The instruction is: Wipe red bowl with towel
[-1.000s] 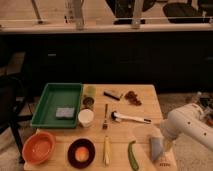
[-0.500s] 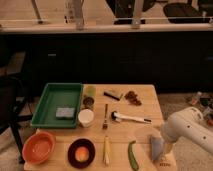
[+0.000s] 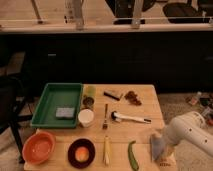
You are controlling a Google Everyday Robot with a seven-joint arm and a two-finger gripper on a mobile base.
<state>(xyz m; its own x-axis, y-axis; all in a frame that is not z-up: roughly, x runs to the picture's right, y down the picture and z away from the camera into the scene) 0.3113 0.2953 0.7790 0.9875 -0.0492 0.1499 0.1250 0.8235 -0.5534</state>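
Observation:
The red bowl (image 3: pixel 39 147) is orange-red and sits empty at the table's front left corner. The towel (image 3: pixel 157 145), a pale grey-blue folded cloth, lies at the front right of the table. My white arm (image 3: pixel 192 131) reaches in from the right. Its gripper (image 3: pixel 168 149) is low at the towel's right edge, mostly hidden behind the arm's own bulk. The bowl is far to the left of the gripper, across the whole table.
A dark maroon bowl with an orange ball (image 3: pixel 81 152) stands next to the red bowl. A green tray (image 3: pixel 47 102) holds a grey block (image 3: pixel 65 112). A white cup (image 3: pixel 86 117), fork (image 3: pixel 105 116), white-handled brush (image 3: pixel 129 118), yellow stick (image 3: pixel 106 150) and green vegetable (image 3: pixel 132 156) lie between them.
The arm has shifted slightly lower and closer to the towel. The towel and both bowls have not moved.

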